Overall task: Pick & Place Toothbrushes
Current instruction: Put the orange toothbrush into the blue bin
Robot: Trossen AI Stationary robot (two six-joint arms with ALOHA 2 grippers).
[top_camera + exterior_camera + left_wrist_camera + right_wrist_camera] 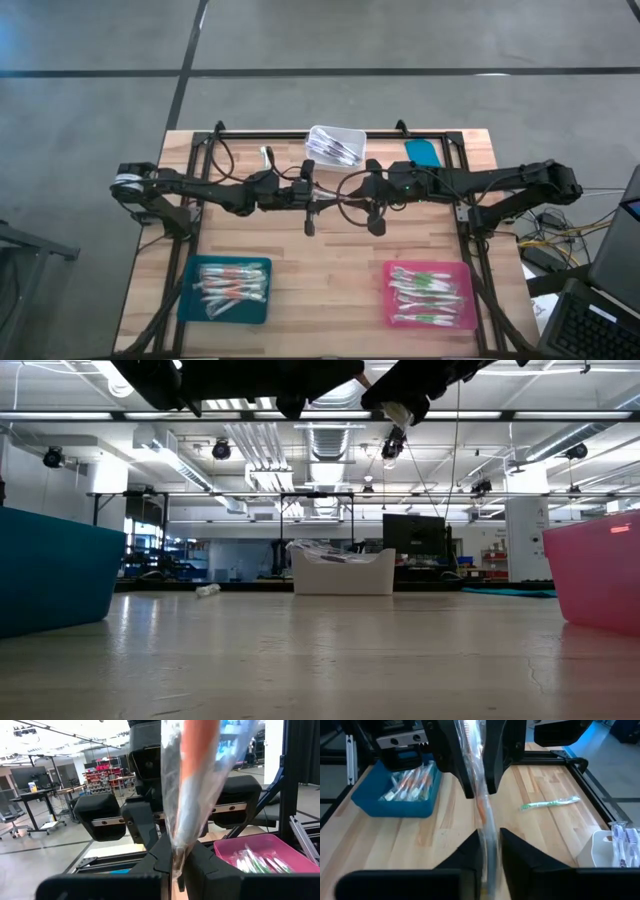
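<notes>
A toothbrush (192, 795) in a clear wrapper, with an orange handle, hangs high over the middle of the table between my two grippers, which face each other. My left gripper (175, 861) comes from the table's left and is shut on one end of it. My right gripper (490, 851) comes from the table's right and is shut on the other end (488, 837). A teal tray (225, 290) and a pink tray (430, 295) near the front edge each hold several toothbrushes. One green toothbrush (550, 803) lies flat on the wood. My left gripper pinches the wrapped toothbrush near one end (176, 847) between its two fingers, coming about level from the table's left. The brush runs on along the fingers toward the other gripper, clear of the table. My right gripper has its two fingers against the sides of the wrapper's other end (487, 827). It comes from the table's right, slanting a little down, and the brush lies along the fingers. How far back the brush reaches is hidden.
A small white bin (335, 145) with several wrapped brushes stands at the far edge, beside a flat teal piece (423, 152). A black metal frame (460, 215) runs round the table. Bare wood (330, 290) lies between the two trays.
</notes>
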